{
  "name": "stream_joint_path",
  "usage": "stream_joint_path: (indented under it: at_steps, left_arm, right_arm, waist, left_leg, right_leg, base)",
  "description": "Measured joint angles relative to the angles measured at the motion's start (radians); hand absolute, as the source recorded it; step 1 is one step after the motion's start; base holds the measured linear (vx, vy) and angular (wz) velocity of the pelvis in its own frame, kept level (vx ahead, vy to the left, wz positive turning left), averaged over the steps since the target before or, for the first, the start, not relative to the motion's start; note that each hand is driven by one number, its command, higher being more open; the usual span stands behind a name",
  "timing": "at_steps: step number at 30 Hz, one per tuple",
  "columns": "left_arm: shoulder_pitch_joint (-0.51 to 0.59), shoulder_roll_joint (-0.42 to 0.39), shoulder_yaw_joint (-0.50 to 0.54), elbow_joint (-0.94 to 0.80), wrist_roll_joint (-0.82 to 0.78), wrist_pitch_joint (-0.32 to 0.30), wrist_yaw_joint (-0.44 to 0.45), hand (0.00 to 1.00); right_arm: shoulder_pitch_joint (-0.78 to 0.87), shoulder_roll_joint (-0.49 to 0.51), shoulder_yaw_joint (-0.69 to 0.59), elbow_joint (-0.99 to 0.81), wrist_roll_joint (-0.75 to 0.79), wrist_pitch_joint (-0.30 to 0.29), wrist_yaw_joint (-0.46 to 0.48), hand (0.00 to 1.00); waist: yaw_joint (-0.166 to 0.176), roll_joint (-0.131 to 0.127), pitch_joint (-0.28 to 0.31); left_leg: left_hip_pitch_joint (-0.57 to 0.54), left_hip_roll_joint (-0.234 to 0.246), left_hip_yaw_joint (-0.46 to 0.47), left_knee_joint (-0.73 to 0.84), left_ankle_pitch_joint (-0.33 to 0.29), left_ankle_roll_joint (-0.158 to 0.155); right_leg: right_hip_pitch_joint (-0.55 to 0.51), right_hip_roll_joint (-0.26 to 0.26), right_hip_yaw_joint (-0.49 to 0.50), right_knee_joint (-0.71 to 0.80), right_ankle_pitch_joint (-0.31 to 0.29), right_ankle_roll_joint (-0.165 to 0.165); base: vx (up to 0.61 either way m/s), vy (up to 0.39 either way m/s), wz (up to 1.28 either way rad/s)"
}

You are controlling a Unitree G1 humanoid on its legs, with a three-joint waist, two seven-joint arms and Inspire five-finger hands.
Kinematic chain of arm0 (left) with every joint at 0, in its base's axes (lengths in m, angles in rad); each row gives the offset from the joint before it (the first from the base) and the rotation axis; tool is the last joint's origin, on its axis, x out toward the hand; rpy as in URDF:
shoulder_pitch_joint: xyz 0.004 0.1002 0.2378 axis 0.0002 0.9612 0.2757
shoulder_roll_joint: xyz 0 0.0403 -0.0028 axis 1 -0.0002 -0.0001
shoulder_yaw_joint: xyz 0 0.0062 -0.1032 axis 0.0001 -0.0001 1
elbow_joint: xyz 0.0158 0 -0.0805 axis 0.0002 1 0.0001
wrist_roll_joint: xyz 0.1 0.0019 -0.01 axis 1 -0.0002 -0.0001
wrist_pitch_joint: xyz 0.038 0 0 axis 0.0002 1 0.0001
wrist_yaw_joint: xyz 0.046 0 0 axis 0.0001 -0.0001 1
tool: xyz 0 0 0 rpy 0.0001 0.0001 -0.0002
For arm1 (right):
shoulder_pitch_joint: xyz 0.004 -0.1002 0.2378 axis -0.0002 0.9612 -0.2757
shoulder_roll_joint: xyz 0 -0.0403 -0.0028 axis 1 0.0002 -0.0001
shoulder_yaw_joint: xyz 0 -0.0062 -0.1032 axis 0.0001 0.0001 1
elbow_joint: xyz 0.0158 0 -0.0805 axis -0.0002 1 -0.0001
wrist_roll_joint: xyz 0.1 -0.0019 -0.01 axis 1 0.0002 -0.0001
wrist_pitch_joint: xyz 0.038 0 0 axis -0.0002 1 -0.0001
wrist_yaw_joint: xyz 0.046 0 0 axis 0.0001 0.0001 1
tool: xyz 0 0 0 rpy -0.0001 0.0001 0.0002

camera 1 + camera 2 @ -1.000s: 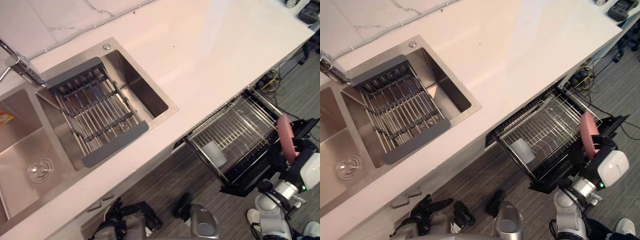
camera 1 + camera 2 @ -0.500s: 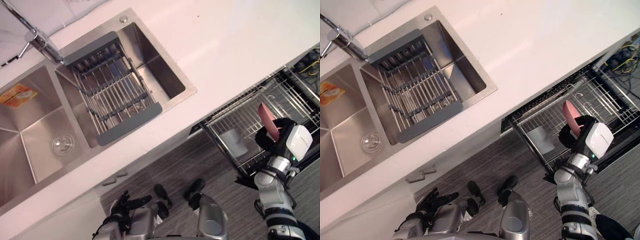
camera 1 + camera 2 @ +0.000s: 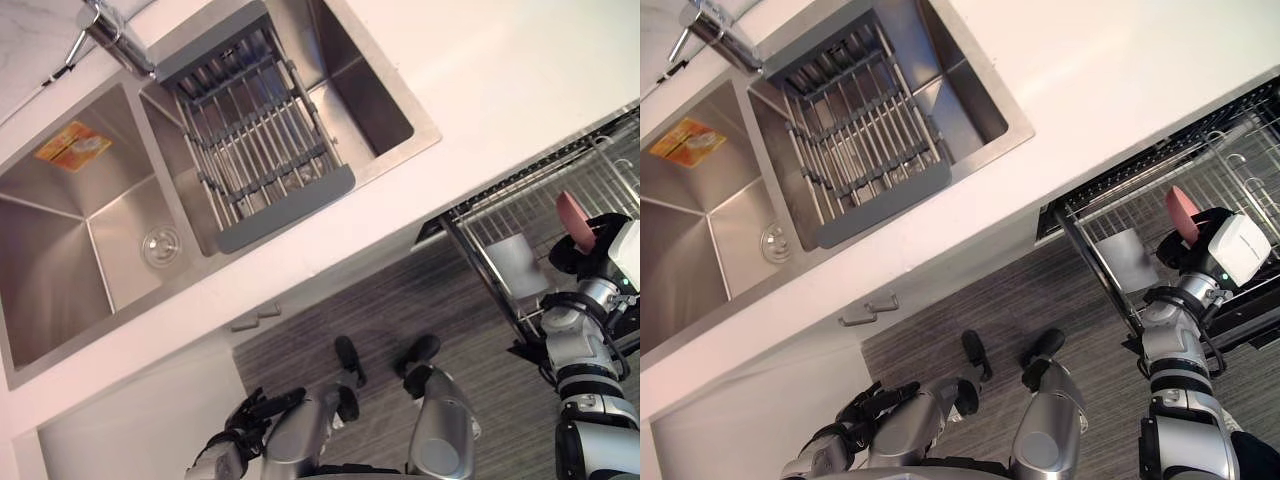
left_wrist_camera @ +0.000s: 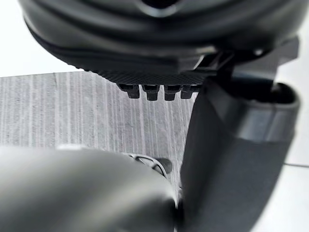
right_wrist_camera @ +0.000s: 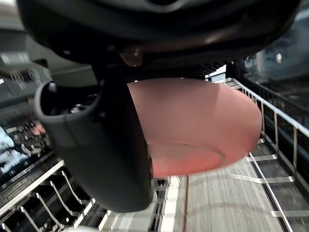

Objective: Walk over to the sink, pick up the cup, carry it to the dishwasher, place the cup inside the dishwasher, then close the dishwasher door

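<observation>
A pink cup [image 5: 203, 125] sits in my right hand [image 3: 572, 256], whose thumb [image 5: 96, 145] and fingers pinch its rim. The hand holds it just above the pulled-out wire rack [image 3: 482, 214] of the open dishwasher, under the counter at the right. In the eye views the pink cup [image 3: 1181, 212] shows tilted, rim sideways, beside a pale grey cup [image 3: 515, 266] that stands in the rack. My left hand [image 3: 246, 421] hangs low at the lower left over the floor, fingers spread and holding nothing.
A double steel sink [image 3: 60, 235] lies in the white countertop [image 3: 520, 70], with a grey drain rack [image 3: 260, 130] across its right basin and a tap [image 3: 110, 30] behind. An orange patch [image 3: 75, 146] lies in the left basin. Grey plank floor [image 3: 970, 300] runs along the cabinets.
The whole picture has swung, so the camera has moved. My right hand has carried the pink cup from the rack's outer edge in over the rack.
</observation>
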Motion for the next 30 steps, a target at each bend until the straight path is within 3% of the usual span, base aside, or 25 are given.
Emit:
stream_joint_path:
  at_steps: [8, 13, 18, 26, 30]
  left_arm:
    - [-0.003, 0.0, 0.001, -0.002, 0.002, -0.002, -0.027, 1.0]
    - [-0.003, -0.003, 0.001, -0.005, 0.009, -0.002, -0.029, 1.0]
    - [-0.002, -0.006, 0.011, -0.003, 0.054, -0.011, -0.028, 1.0]
    - [0.004, -0.005, 0.066, 0.018, 0.079, -0.024, -0.028, 1.0]
    - [0.005, -0.004, 0.077, 0.027, 0.071, -0.019, -0.023, 1.0]
  right_arm:
    - [-0.052, -0.022, -0.007, -0.009, 0.048, -0.006, -0.035, 1.0]
    - [0.025, -0.01, -0.031, -0.199, 0.116, -0.055, -0.038, 1.0]
    - [0.122, 0.074, -0.123, -0.4, 0.162, -0.092, -0.04, 1.0]
    - [0.297, 0.254, -0.316, -0.634, 0.504, -0.174, -0.015, 1.0]
    - [0.365, 0.281, -0.443, -0.67, 0.665, -0.242, -0.024, 1.0]
  waist:
    - [0.006, 0.005, 0.002]
    - [-0.008, 0.004, 0.002]
    - [-0.02, -0.001, 0.004]
    - [-0.057, -0.06, -0.02]
    - [-0.074, -0.089, -0.037]
  left_leg:
    - [-0.004, -0.001, 0.001, -0.015, 0.024, -0.003]
    - [0.008, 0.001, 0.015, -0.018, 0.025, -0.003]
    - [0.046, 0.004, 0.04, -0.032, 0.024, -0.004]
    - [0.107, 0.015, 0.072, -0.046, 0.01, -0.023]
    - [0.131, 0.019, 0.096, -0.046, -0.005, -0.031]
  right_leg:
    - [-0.03, -0.002, 0.05, 0.032, -0.014, -0.009]
    - [-0.033, 0.002, 0.069, 0.035, -0.018, -0.01]
    - [-0.015, 0.013, 0.092, 0.028, -0.02, -0.008]
    - [0.028, 0.037, 0.116, 0.013, -0.034, 0.003]
    - [0.038, 0.045, 0.137, 0.013, -0.038, 0.004]
  base:
    - [0.0, -0.012, 0.0]
    - [0.02, -0.03, -0.09]
    - [0.04, -0.028, -0.15]
    - [0.06, -0.032, -0.12]
    - [0.09, -0.023, -0.2]
